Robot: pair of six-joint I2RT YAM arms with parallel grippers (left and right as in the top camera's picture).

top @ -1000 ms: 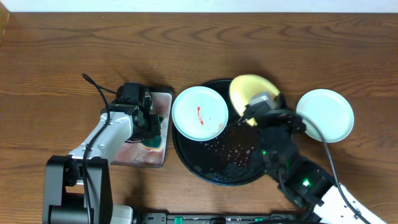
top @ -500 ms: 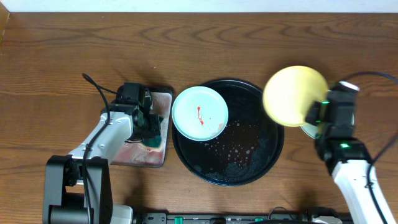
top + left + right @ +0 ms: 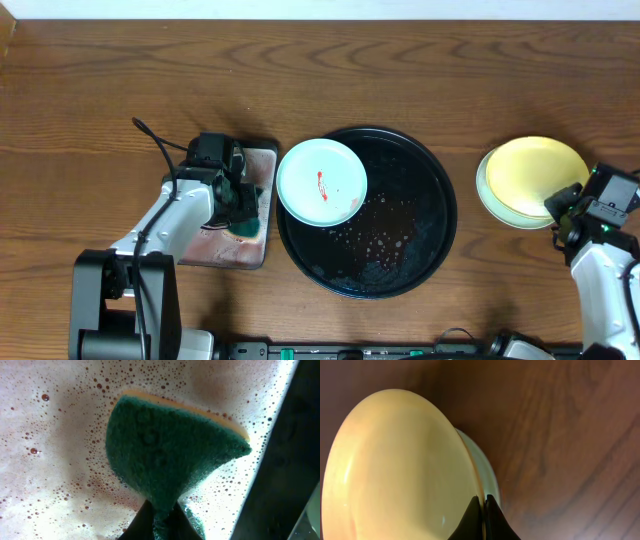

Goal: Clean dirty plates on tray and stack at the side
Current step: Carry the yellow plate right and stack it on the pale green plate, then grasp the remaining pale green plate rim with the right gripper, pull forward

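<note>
A mint-blue plate [image 3: 322,181] with a red smear rests on the left rim of the round black tray [image 3: 400,262]. At the right, the pale yellow plate [image 3: 535,175] [image 3: 395,470] lies over another mint plate [image 3: 483,188] [image 3: 487,472] on the table. My right gripper [image 3: 562,205] [image 3: 483,498] is shut on the yellow plate's rim. My left gripper [image 3: 238,205] [image 3: 161,515] is shut on a green and yellow sponge [image 3: 170,455] over the foamy rectangular tray [image 3: 262,152].
The round tray's floor is wet with soap bubbles [image 3: 375,245]. The rectangular tray's inside holds pinkish foam [image 3: 60,450]. A black cable [image 3: 155,140] runs over the left arm. Bare wooden table [image 3: 400,70] lies at the back.
My right gripper carried the yellow plate from the round tray's back rim rightward and down onto the mint plate on the table. The left arm has not moved.
</note>
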